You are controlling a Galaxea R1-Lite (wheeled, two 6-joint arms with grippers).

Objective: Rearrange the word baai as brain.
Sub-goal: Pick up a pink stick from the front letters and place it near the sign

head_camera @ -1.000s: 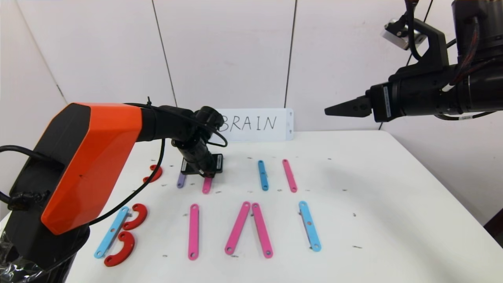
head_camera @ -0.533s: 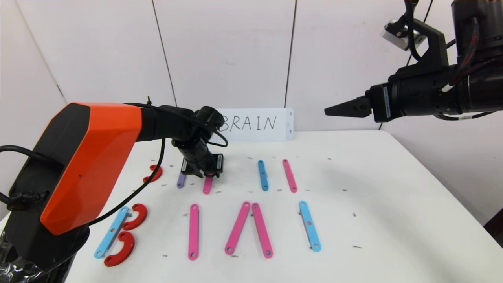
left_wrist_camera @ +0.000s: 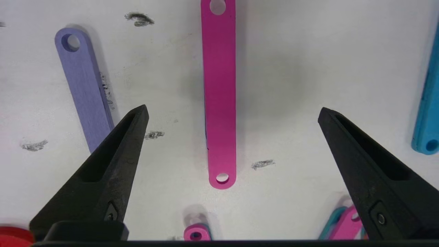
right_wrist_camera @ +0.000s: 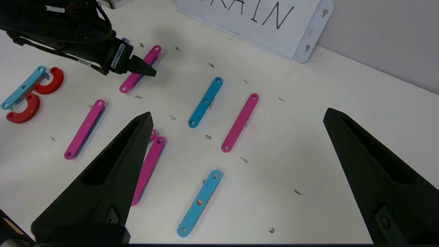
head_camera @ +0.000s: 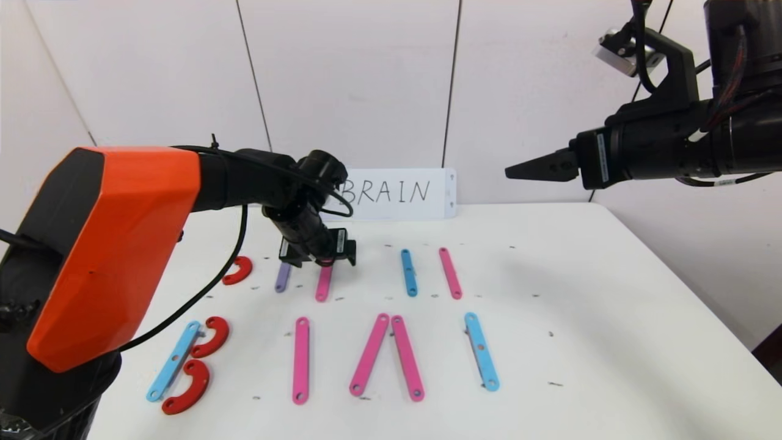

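Left gripper (head_camera: 327,261): low over the far left part of the desk (head_camera: 580,293), fingers (left_wrist_camera: 116,151) spread wide apart, holding nothing; a short pink bar (left_wrist_camera: 219,92) lies flat on the desk between them, touched by neither
Short purple bar (left_wrist_camera: 85,92): flat on the desk just beside that pink bar, on its left in the head view, partly behind one finger in the left wrist view
Right gripper (right_wrist_camera: 236,178): raised high above the right side of the desk, well away from the pieces, fingers (right_wrist_camera: 113,171) wide apart and empty
Far row, right part: a short blue bar (head_camera: 409,272) and another pink bar (head_camera: 450,273), near each other but apart
Near row: a light-blue bar (head_camera: 174,360) at the left with two red curves (head_camera: 195,366) against its right side, forming a B; then a single long pink bar (head_camera: 300,360); then two long pink bars (head_camera: 387,356) leaning together at their far ends like an A with no crossbar; then a light-blue bar (head_camera: 481,351) alone, slightly tilted
Loose red curve (head_camera: 237,270): by itself at the far left, near the purple bar
White card (head_camera: 397,194): stands against the wall behind the desk, BRAIN handwritten on it, its first letter partly hidden by the left arm
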